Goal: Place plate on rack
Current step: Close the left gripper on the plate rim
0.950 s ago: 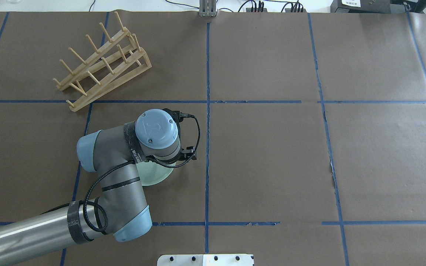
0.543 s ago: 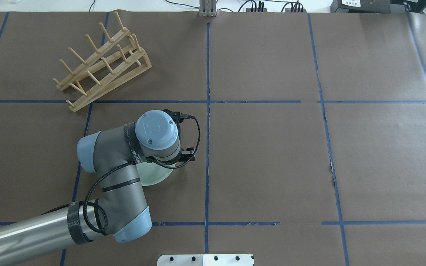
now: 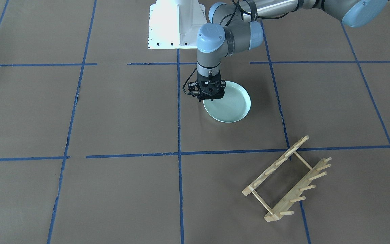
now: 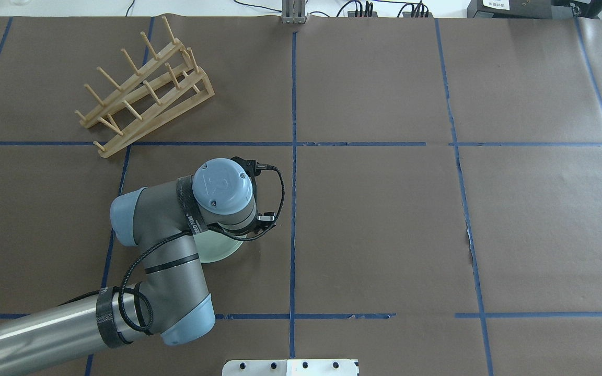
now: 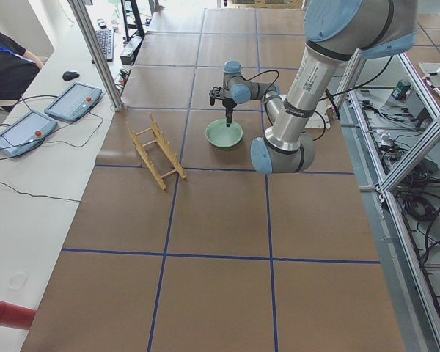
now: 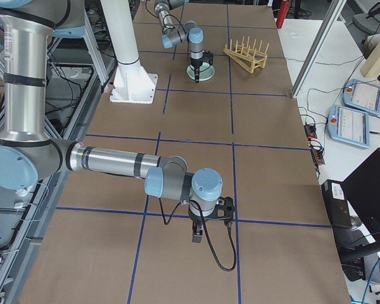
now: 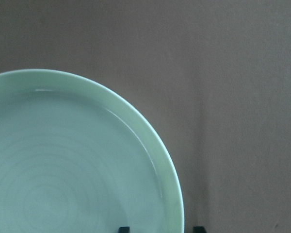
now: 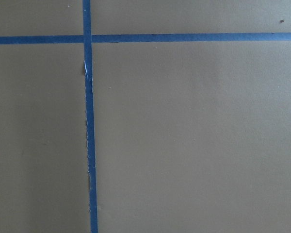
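The pale mint-green plate (image 3: 230, 105) lies flat on the brown table, also in the left wrist view (image 7: 63, 170). My left gripper (image 3: 209, 99) points straight down at the plate's rim on the side away from the rack. In the left wrist view its two fingertips (image 7: 123, 229) stand apart with the rim between them, so it is open. In the overhead view my wrist hides most of the plate (image 4: 220, 251). The light-wood rack (image 3: 286, 179) stands empty and apart from the plate (image 4: 144, 89). My right gripper (image 6: 197, 237) hangs far off over bare table; I cannot tell whether it is open or closed.
Blue tape lines (image 4: 293, 156) divide the brown table cover. The white robot base plate (image 3: 176, 25) is at the robot's side. A metal post (image 4: 293, 13) and cables sit at the table's far edge.
My left wrist has shifted slightly in the overhead view, a little toward the robot's side over the plate. The plate and the rack have not moved.
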You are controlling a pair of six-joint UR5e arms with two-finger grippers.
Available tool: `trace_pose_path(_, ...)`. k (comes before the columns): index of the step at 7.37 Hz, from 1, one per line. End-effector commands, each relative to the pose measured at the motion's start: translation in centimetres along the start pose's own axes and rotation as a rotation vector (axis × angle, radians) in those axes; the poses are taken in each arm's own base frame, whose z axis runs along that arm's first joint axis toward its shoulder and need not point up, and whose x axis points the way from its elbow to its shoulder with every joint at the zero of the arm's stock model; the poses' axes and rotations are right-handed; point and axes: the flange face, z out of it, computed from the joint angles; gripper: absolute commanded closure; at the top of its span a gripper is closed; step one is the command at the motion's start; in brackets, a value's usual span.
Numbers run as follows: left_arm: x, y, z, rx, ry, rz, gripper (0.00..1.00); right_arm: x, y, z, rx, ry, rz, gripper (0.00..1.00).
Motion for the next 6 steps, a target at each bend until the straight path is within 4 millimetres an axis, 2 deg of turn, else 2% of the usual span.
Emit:
trace_pose_path(1,0.1,0.1,-0.1,-0.001,0.001,0.001,0.84,0.0,0.0,0.0,0.001,0.0,0.001,0.0)
trace_pose_path(2,0.1,0.0,-0.2,0.001,0.002,0.0,1.0,0.0,0.0,0.0,0.0,0.0,0.0,0.0)
trace_pose_path(4,0.2,0.1,-0.9,0.004,0.012,0.003,1.0,0.0,0.0,0.0,0.0,0.0,0.0,0.0)
trace_pose_path(5,0.2,-0.4,-2.5,0.016,0.031,-0.003,1.0,0.0,0.0,0.0,0.0,0.0,0.0,0.0)
trace_pose_path(6,-0.5,-1.6,-5.6,0.036,0.027,-0.025,1.0,0.0,0.0,0.0,0.0,0.0,0.0,0.0)
